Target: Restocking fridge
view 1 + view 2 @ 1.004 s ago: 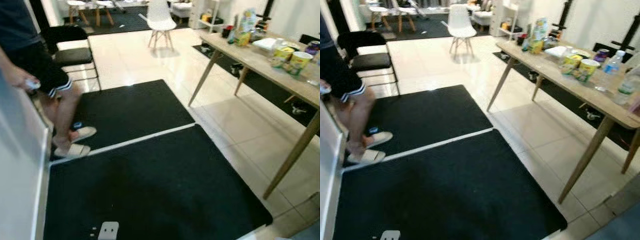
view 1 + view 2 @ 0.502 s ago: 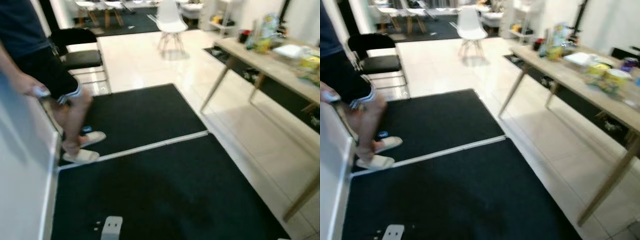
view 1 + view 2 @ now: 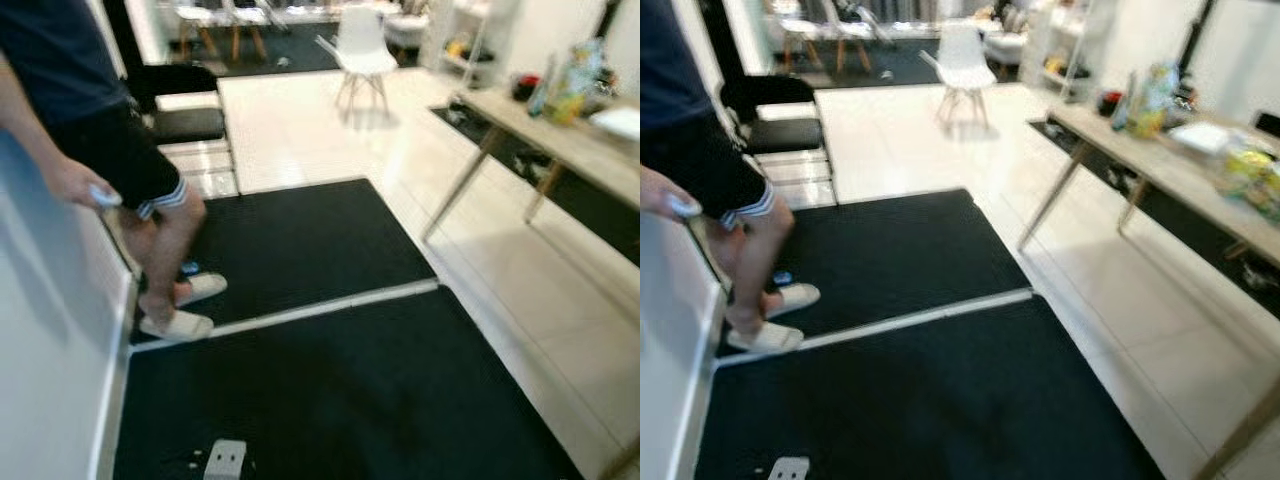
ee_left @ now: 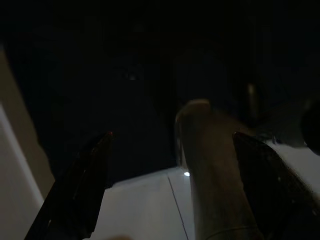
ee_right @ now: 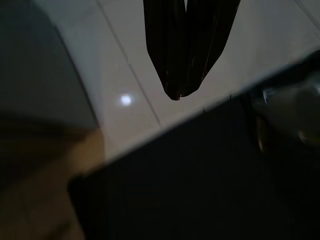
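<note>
A tall white flat panel, possibly the fridge door though blur hides which, stands upright along the robot's left; its long lower edge runs away over the black floor mats toward a person in dark shorts, whose hand is at its far edge. The left gripper hangs with its fingers spread wide over dark floor. The right gripper hangs pinched together above pale tile, well apart from the blurred packets on the long light wooden table.
</note>
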Controlling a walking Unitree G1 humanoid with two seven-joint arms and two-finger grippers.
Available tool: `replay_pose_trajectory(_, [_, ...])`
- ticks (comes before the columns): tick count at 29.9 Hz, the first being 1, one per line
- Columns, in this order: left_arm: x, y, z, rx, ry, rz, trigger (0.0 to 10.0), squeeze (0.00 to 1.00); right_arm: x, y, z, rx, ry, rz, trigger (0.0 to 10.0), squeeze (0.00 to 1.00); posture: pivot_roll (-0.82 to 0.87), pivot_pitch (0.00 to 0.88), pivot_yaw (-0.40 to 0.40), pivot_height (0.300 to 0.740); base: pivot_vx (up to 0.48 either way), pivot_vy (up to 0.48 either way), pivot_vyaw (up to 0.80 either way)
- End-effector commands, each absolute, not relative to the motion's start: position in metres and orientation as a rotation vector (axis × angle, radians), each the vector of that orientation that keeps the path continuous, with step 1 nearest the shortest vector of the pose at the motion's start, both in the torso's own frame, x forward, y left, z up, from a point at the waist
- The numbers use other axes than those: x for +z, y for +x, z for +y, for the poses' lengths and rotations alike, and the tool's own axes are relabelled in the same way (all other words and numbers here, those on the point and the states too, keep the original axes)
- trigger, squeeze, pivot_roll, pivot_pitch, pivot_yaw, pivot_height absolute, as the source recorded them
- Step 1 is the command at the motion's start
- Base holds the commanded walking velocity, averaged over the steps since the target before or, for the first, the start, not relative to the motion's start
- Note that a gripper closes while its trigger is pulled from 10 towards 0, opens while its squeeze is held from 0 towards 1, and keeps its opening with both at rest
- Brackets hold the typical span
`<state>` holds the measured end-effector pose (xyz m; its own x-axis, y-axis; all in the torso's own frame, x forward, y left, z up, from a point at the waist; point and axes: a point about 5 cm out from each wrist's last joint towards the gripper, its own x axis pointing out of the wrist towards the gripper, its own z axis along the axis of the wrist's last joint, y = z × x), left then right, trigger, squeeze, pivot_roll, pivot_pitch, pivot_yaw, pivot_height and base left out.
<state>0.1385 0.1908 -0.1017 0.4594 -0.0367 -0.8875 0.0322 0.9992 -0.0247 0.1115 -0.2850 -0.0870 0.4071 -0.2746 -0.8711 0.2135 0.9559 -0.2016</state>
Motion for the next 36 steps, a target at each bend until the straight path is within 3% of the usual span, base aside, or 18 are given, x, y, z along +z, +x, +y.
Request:
replay_pose_trajectory(1, [-0.1029, 0.1356, 0.1907, -0.045, 0.002, 1.107, 10.0, 0.00, -0.0906, 0.1038, -0.2816, -0.309, -0.045, 1.136, 10.0, 0.00, -0.09, 0.000, -0.039, 0.740, 0.382, 0.000, 0.00])
replay_pose_trajectory(18, [-0.1033, 0.1350, 0.1889, -0.051, 0.002, 1.109, 10.0, 0.00, -0.0918, 0.1050, -0.2776, -0.307, -0.031, 1.141, 10.0, 0.00, -0.09, 0.000, -0.039, 0.740, 0.383, 0.000, 0.00])
replay_pose_trajectory(36, [-0.1031, 0.1354, 0.1894, -0.054, 0.006, 1.107, 10.0, 0.00, -0.0940, 0.1035, -0.2729, -0.305, -0.009, 1.151, 10.0, 0.00, -0.09, 0.000, -0.036, 0.740, 0.381, 0.000, -0.78])
